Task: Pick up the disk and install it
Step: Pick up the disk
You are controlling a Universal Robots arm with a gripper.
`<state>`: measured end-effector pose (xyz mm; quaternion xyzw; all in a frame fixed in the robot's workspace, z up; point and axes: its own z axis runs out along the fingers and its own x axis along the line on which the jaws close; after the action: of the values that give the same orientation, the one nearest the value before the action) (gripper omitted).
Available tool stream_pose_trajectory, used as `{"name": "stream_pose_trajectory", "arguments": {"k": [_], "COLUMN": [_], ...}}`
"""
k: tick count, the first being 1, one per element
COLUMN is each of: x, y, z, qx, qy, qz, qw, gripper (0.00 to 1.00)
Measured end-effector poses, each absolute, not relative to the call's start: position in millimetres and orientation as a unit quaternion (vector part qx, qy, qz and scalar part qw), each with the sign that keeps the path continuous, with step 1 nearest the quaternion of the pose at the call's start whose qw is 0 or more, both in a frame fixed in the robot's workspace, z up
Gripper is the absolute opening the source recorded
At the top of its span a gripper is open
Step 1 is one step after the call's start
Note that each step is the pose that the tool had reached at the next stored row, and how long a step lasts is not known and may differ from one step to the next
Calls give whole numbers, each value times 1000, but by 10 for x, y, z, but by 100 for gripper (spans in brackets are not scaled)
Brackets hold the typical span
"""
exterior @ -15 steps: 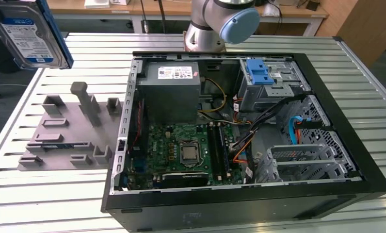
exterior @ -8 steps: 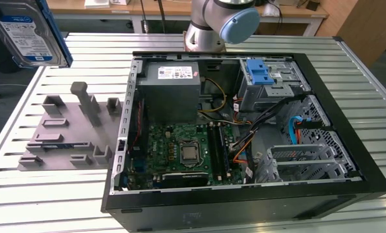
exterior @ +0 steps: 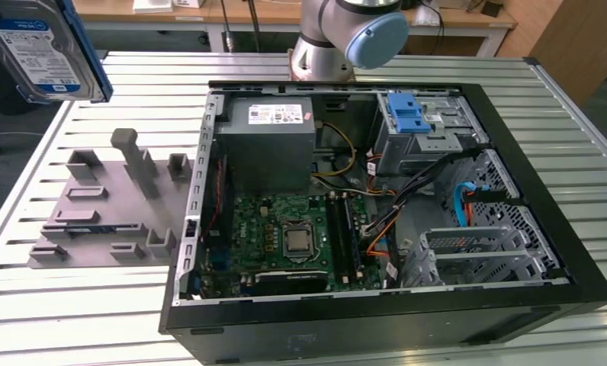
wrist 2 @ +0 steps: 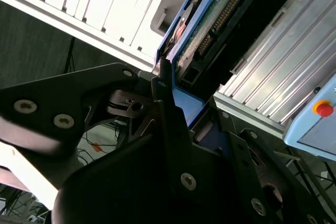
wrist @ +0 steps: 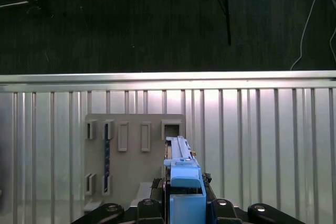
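Observation:
The disk (exterior: 44, 49), a silver hard drive with a blue-and-white label in a blue carrier, hangs in the air at the exterior view's upper left, above the table's edge. In the first wrist view the disk (wrist: 181, 179) shows edge-on, standing up between the black jaws of my gripper (wrist: 181, 208), which is shut on it. In the second wrist view the disk (wrist 2: 220, 19) shows its green circuit board and black connector. There a black finger (wrist 2: 167, 103) presses against the blue carrier.
The open computer case (exterior: 547, 229) lies on the slatted metal table (exterior: 59, 305). It holds a drive cage with a blue latch (exterior: 409, 114) and a grey power supply (exterior: 268, 145). A grey slotted fixture (exterior: 110, 206) lies beside the case. The arm's base (exterior: 345, 38) stands behind the case.

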<state>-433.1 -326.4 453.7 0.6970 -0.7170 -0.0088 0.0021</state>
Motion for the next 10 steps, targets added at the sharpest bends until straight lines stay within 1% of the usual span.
{"name": "stream_pose_trajectory", "arguments": {"k": [10], "x": [-4331], "y": [-3264], "z": [4614], "qx": [697], "qy": [-717], "qz": [-9], "qw": [2], "gripper": [36]}}
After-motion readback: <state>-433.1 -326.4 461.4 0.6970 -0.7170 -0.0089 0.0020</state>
